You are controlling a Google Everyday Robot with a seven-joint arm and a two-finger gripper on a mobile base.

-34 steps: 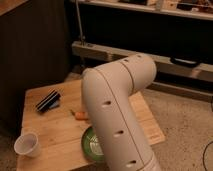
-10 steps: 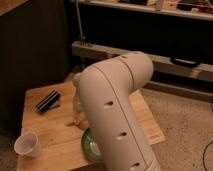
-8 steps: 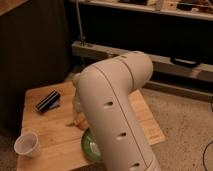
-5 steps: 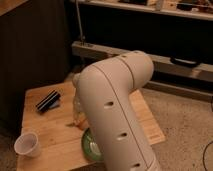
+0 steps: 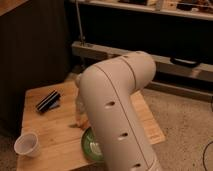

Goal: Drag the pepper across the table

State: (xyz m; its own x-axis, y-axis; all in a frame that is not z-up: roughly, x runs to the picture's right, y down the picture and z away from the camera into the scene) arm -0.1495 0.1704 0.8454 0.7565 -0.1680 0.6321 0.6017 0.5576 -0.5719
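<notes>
On the light wood table [image 5: 52, 131], the orange pepper [image 5: 82, 122] shows only as a small sliver at the left edge of my big white arm. My gripper [image 5: 79, 111] reaches down from behind the arm, pale and narrow, with its tip right at the pepper. The jaws are shut. Whether the pepper is pinched between them or only touched is hidden by the arm. Most of the pepper is covered.
A black striped box [image 5: 48, 100] lies at the table's back left. A white paper cup [image 5: 27, 145] stands at the front left corner. A green plate [image 5: 91, 146] sits at the front, half behind the arm. Dark metal shelving [image 5: 100, 50] runs behind the table.
Since the earliest frame the arm has shifted a little, and the pepper has stayed in about the same place. Over the last second the arm and the pepper move slightly right.
</notes>
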